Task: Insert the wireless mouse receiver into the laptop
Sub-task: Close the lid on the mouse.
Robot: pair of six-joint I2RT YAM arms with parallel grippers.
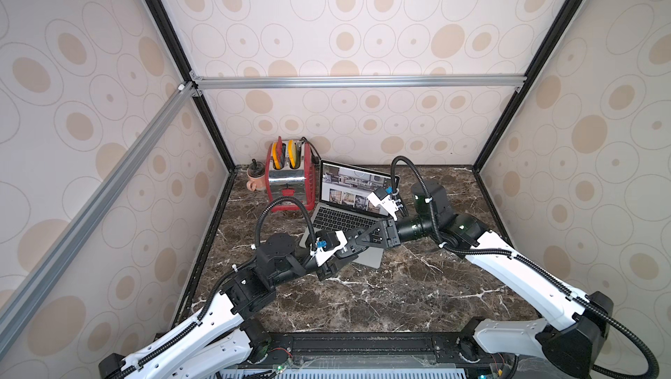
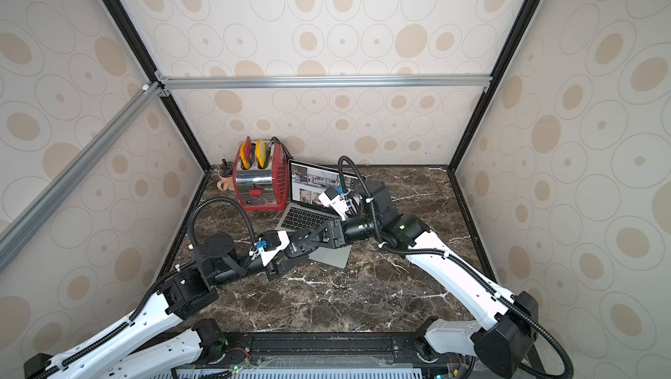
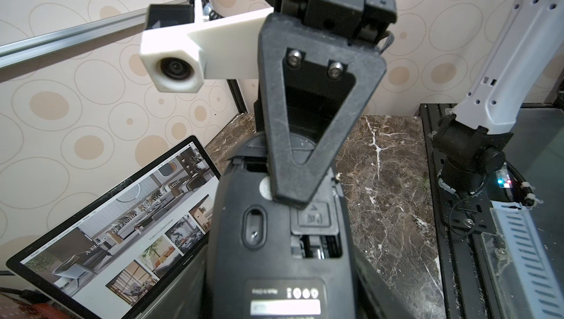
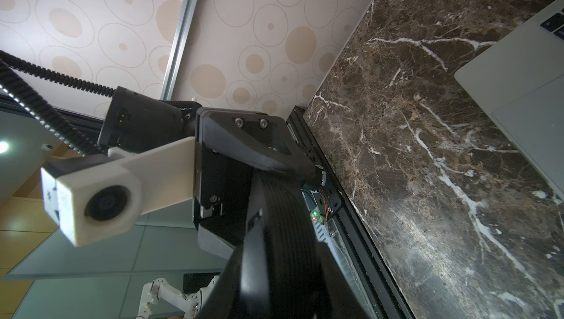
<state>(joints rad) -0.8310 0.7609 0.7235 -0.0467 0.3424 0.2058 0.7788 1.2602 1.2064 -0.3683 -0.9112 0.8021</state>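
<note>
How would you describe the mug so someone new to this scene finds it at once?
At the far left corner of the marble table stands a red toaster with a chrome front. Beside it, near the wall, sits a small pinkish-beige mug with a dark item sticking out. It is pale and rounded, and far lower than the toaster.

The marble tabletop [image 1: 417, 286] lies bare in front of the laptop [image 1: 341, 214] and to its right; the red toaster [image 1: 287, 177] stands just beside its left edge, crowding that side; a mug [image 1: 255, 181] sits in the far left corner; the left arm [image 1: 283, 272] and right arm [image 1: 417, 230] meet over the trackpad, a black mouse [image 3: 274, 256] between them, covering it from above.
</note>
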